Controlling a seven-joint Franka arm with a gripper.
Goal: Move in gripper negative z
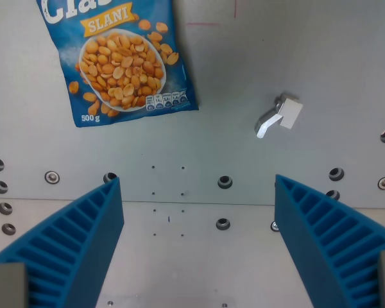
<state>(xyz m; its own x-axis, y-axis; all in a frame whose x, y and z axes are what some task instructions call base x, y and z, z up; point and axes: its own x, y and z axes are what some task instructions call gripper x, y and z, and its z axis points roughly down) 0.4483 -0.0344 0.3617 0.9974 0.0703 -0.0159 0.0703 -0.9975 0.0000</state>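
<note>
A lab bench: bolted grey metal plate [244, 141] with screw holes

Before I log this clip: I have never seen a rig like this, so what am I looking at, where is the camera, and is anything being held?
The camera sits on the robot arm's wrist and looks straight down past its end effector. The two ribbed blue wedges at the bottom corners are its fingers, spread wide apart with nothing between them, so nothing is held. Below is a grey metal table with rows of bolt holes. On it, at the wrist view's upper left, lies a blue bag of peanuts marked 500 g. Toward the right lies a small silvery metal bracket with a white block. Neither is touched.
</note>
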